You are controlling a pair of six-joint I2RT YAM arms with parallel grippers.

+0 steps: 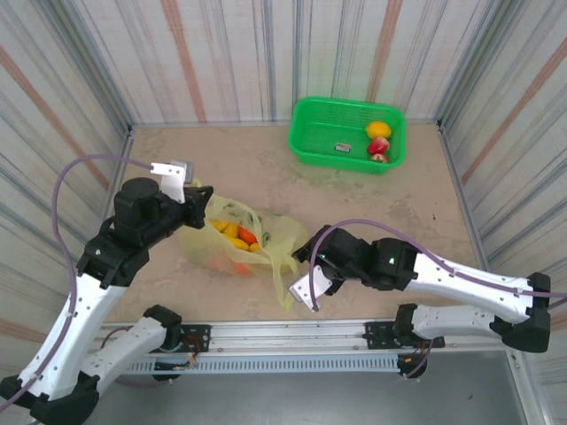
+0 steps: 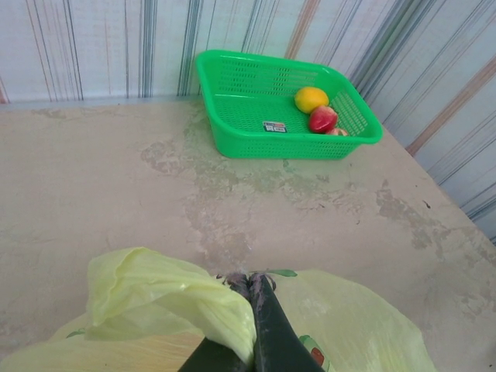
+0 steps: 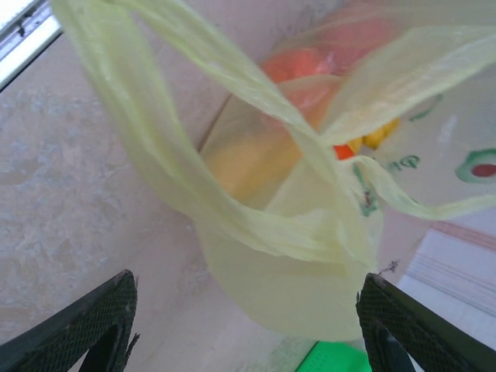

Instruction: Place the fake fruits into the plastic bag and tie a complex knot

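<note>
Top external looks steeply down from above the near edge over the whole table [image 1: 266,173]; left wrist sits high, facing across to the far green mesh basket [image 2: 271,147]; right wrist hangs close against the plastic bag [image 3: 294,263], which all three share.

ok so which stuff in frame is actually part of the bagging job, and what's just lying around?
Job: plastic bag; fruits already in it; yellow fruit and red fruits in the green basket; left gripper, shut on the bag's edge; right gripper, open, facing a handle loop.
Lying about: green basket itself, only holding fruit; small label on its floor.
</note>
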